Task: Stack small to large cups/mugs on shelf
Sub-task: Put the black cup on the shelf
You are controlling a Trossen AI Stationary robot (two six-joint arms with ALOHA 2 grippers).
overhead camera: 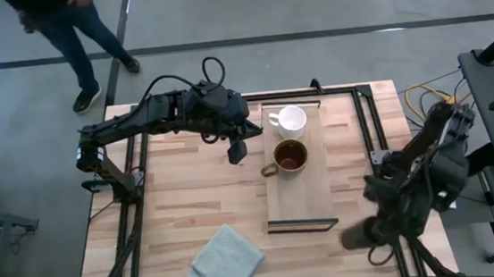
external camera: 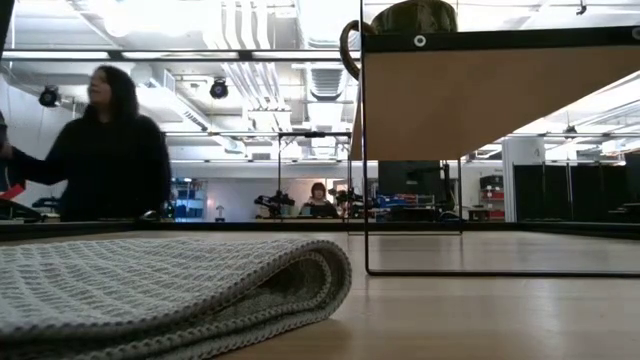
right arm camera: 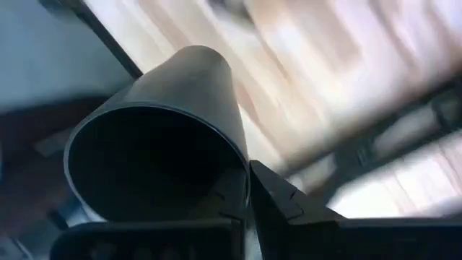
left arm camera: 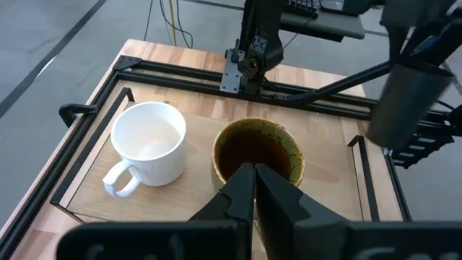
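Observation:
The light-wood shelf stands mid-table on a dark metal frame. A white mug and a glossy brown mug stand upright on its far half, and both show in the left wrist view. The brown mug's handle points toward the table's left. My left gripper is shut and empty, just left of the brown mug. My right gripper holds the dark cup roughly upright, right of the shelf's near end. My right gripper holds the dark cup by its rim wall, one finger inside the cup's mouth and one outside. The fingers come steeply down from the table's right. The cup hangs tilted, base down, clear of the table.
A folded grey cloth lies at the table's near edge, left of the shelf, and fills the low view's foreground. Black rails frame the table. A person stands beyond the far left corner.

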